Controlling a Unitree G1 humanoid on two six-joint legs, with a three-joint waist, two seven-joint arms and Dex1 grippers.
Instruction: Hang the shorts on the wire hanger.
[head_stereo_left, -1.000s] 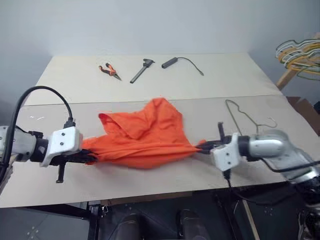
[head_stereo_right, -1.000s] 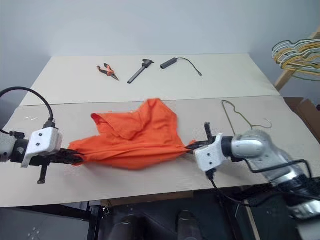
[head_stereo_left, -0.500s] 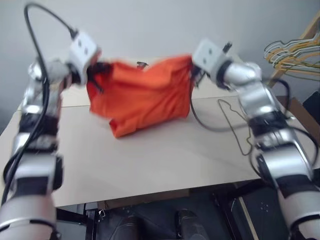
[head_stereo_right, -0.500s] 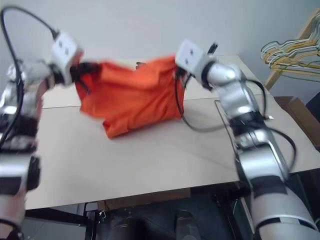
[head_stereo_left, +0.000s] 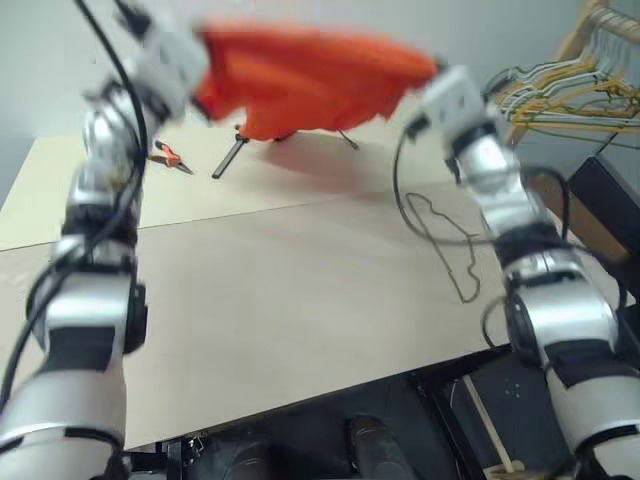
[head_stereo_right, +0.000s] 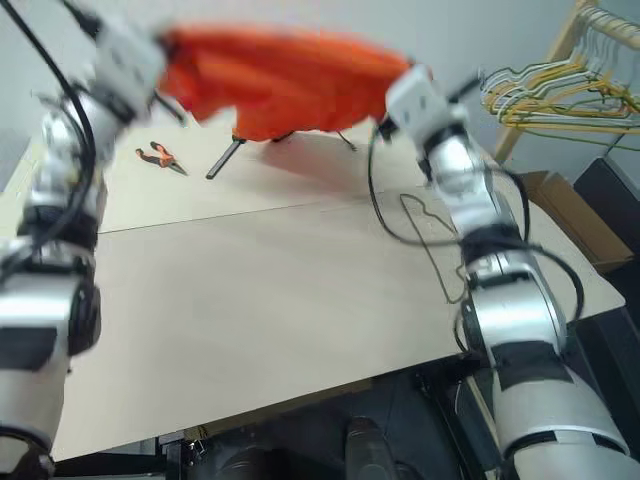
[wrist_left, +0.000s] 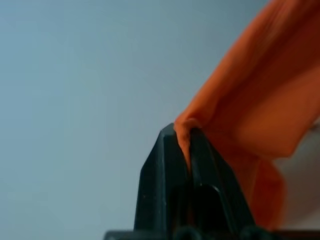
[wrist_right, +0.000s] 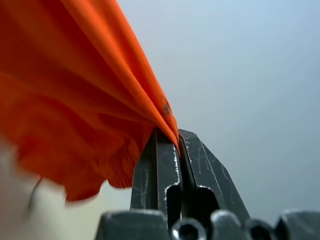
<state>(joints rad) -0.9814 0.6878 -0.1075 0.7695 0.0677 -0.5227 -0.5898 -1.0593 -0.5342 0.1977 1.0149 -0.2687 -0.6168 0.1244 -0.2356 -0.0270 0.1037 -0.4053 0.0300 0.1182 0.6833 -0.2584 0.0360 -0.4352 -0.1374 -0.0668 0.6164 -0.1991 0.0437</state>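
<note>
Held high above the table (head_stereo_left: 260, 300), the shorts (head_stereo_left: 310, 75) sag limp and light between the left gripper (wrist_left: 183, 132) and right gripper (wrist_right: 170, 135), each clamped on an edge, so they probably need draping over the wire hanger (head_stereo_left: 450, 245).
</note>
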